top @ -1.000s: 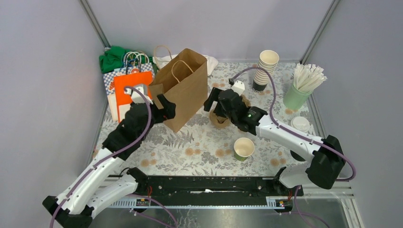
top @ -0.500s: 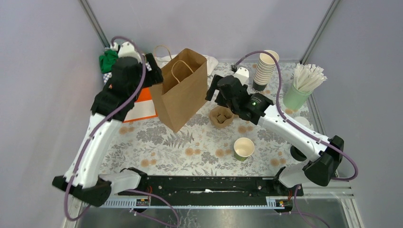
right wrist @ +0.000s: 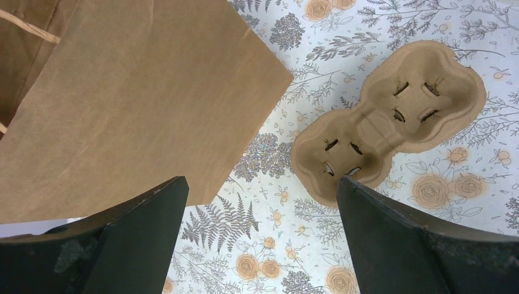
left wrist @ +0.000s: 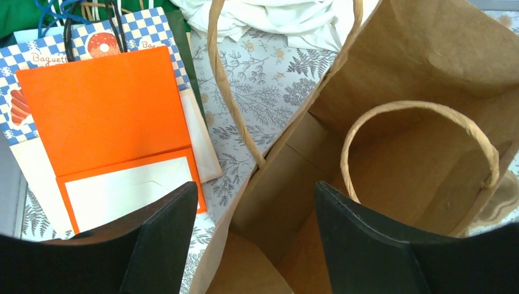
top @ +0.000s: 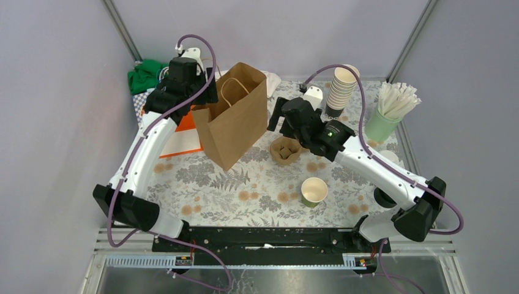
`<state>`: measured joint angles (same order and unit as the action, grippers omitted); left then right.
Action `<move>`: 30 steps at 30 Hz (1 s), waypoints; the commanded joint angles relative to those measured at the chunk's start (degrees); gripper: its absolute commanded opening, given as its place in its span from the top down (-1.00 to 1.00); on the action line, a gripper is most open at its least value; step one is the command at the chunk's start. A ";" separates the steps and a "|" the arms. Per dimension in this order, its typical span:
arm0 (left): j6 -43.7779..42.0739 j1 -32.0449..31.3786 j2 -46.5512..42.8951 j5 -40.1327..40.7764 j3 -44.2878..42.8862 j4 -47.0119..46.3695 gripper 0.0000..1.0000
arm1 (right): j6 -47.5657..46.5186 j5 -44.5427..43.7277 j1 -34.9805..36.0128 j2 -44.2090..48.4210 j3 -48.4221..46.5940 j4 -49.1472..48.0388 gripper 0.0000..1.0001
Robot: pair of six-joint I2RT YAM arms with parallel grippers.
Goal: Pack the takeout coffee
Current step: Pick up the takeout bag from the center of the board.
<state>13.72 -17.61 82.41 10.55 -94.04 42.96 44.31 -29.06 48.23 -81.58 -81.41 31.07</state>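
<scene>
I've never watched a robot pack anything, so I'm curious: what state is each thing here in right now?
Bag: upright, mouth open, nothing seen inside.
Carrier: flat on the table, both pockets empty.
Green cup: upright, no lid.
Cup stack: upright, nested.
Orange bag: lying flat.
Left gripper: open, over the bag's rim.
Right gripper: open, holding nothing.

A: Top camera?
B: High behind the bases, looking down over the whole table.
A: Wrists?
B: Both close, facing down; all three show the bag.
</scene>
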 commanded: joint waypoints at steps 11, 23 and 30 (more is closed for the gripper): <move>-7.55 0.56 0.60 5.61 -5.43 -3.87 1.00 | -0.56 1.90 0.33 -4.37 -15.26 1.80 -0.99; -6.51 -5.23 -9.68 3.26 0.29 -7.41 1.00 | -1.42 8.90 0.42 -20.76 -41.79 9.58 -0.99; -4.95 -7.32 -12.56 4.30 5.07 -7.54 1.00 | -1.16 8.46 0.58 -22.99 -42.39 10.96 -0.92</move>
<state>7.57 -24.16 70.87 13.56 -90.78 37.52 43.20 -20.21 48.29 -104.25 -122.98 39.51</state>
